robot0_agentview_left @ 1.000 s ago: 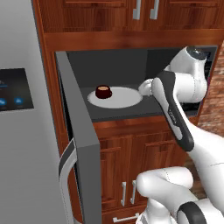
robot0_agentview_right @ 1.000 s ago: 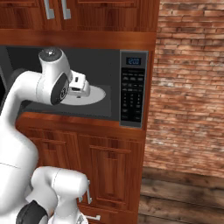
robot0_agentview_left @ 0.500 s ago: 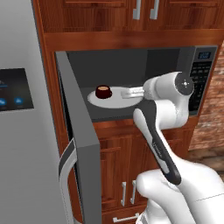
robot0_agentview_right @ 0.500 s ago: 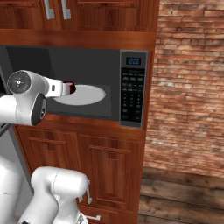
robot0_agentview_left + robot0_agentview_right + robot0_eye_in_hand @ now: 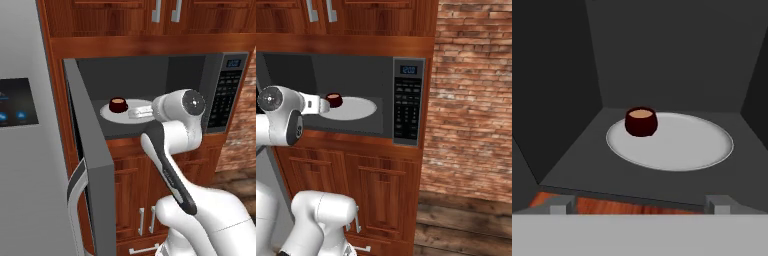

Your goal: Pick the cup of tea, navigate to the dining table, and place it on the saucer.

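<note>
Hand (image 5: 637,204) at the microwave's (image 5: 220,95) open mouth, jaws spread wide, holding nothing. Cup of tea (image 5: 641,121) lies ahead and slightly left of the hand's centreline, upright on the far-left part of the white turntable plate (image 5: 697,147), well apart from the fingertips. Judged: reach forward, shifting left

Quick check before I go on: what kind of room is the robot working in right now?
Most likely a home kitchen: a built-in microwave stands open among wooden cabinets, a steel fridge beside it, with the cup of tea on the white turntable plate inside.
</note>
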